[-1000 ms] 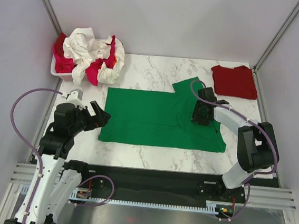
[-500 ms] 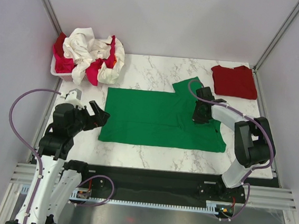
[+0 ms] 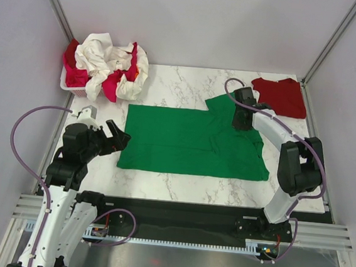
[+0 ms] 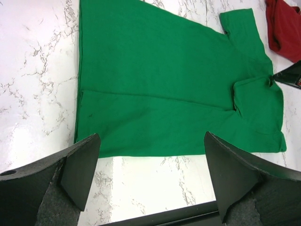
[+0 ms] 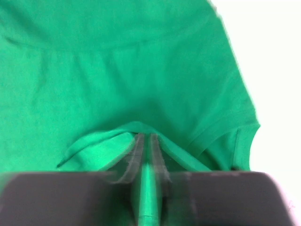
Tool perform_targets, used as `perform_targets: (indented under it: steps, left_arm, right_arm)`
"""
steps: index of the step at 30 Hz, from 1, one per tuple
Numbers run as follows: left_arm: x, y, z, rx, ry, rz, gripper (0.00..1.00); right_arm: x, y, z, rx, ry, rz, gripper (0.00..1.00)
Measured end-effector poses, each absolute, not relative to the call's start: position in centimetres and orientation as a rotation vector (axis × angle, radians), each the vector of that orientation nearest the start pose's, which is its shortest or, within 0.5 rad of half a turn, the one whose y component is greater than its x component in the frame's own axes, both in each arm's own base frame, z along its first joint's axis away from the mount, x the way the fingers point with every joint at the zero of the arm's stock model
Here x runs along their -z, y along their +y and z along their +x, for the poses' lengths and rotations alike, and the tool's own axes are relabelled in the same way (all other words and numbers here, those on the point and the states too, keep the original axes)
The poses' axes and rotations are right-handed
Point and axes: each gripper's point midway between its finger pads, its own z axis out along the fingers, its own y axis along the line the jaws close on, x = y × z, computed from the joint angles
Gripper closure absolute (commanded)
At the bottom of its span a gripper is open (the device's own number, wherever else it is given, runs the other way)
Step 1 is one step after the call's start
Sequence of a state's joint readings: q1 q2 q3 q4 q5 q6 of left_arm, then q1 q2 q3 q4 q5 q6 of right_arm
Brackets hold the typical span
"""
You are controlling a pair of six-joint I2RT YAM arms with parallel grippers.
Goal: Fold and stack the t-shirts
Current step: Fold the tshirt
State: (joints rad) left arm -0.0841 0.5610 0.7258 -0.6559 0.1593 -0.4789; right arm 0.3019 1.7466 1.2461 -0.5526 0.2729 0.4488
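Right jaws are empty above the green t-shirt [image 3: 183,140] at its right-hand edge.

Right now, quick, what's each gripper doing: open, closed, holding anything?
Left gripper: open, holding nothing.
Right gripper: closed, holding nothing.

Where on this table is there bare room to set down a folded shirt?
Bare marble runs along the far edge between the basket and the dark red t-shirt, and as a strip between the green t-shirt and the black rail. Crowded: the right side, where the right gripper hovers empty over green cloth.
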Motion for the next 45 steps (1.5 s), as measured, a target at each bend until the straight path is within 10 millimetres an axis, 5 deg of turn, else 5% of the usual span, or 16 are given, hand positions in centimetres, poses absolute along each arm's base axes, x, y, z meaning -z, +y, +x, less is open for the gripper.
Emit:
perform_targets:
  steps: [3,6,16,23,30,37,45]
  left_arm:
    - [-20.6,-6.5,22.2,0.507,2.071,-0.315,0.02]
    - [-20.6,-6.5,22.2,0.506,2.07,-0.317,0.02]
    - [-20.5,-6.5,22.2,0.506,2.074,-0.317,0.02]
    - [-20.5,-6.5,22.2,0.506,2.073,-0.317,0.03]
    - [-20.7,-6.5,22.1,0.507,2.063,-0.314,0.03]
    - [-20.7,-6.5,22.1,0.507,2.063,-0.314,0.03]
    - [-20.6,-6.4,22.1,0.505,2.064,-0.316,0.03]
  right_arm:
    - [-8.2,8.6,40.6,0.134,2.519,0.284,0.38]
    - [-8.2,7.7,41.0,0.212,2.517,0.287,0.22]
    - [-11.7,6.6,43.1,0.269,2.438,0.321,0.21]
    - [-14.0,9.1,50.1,0.161,2.352,0.302,0.22]
    - [-9.2,9.4,58.0,0.16,2.341,0.333,0.23]
    - [-2.9,7.4,61.3,0.154,2.382,0.387,0.23]
    - [-2.9,7.0,62.8,0.132,2.349,0.361,0.28]
